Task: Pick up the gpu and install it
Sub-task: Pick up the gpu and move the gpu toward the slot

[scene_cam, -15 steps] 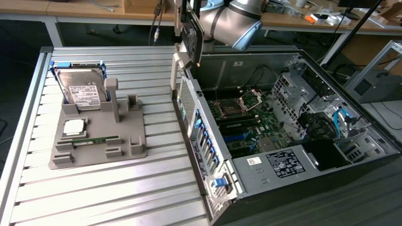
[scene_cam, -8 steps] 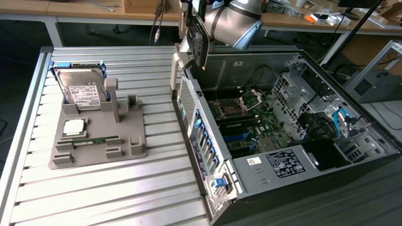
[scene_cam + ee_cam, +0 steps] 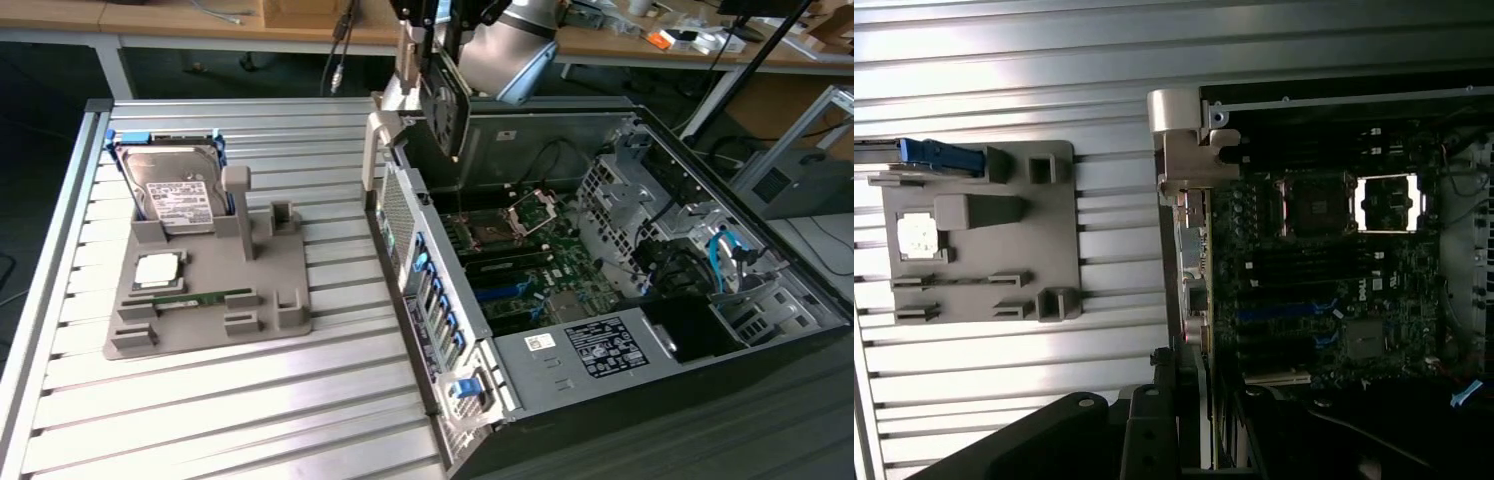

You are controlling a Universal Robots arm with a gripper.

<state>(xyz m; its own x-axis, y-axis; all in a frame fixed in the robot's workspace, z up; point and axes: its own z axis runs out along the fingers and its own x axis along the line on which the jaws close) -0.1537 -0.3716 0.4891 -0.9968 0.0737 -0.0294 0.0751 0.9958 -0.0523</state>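
The gpu (image 3: 446,105) is a dark flat card with a silvery end bracket (image 3: 406,75). It hangs upright in the air above the rear corner of the open computer case (image 3: 747,250), on the exterior view's left side of it. My gripper (image 3: 430,22) holds the card from above, shut on its top edge. In the wrist view the card's edge (image 3: 1203,410) runs between my dark fingers (image 3: 1152,405), with the motherboard (image 3: 1304,270) and its blue slots far below.
A grey fixture (image 3: 274,310) on the slatted metal table (image 3: 200,400) carries a hard drive (image 3: 176,192), a processor chip (image 3: 158,268) and a green memory stick (image 3: 200,297). A pale latch piece (image 3: 379,140) stands at the case's rear corner, just below the card.
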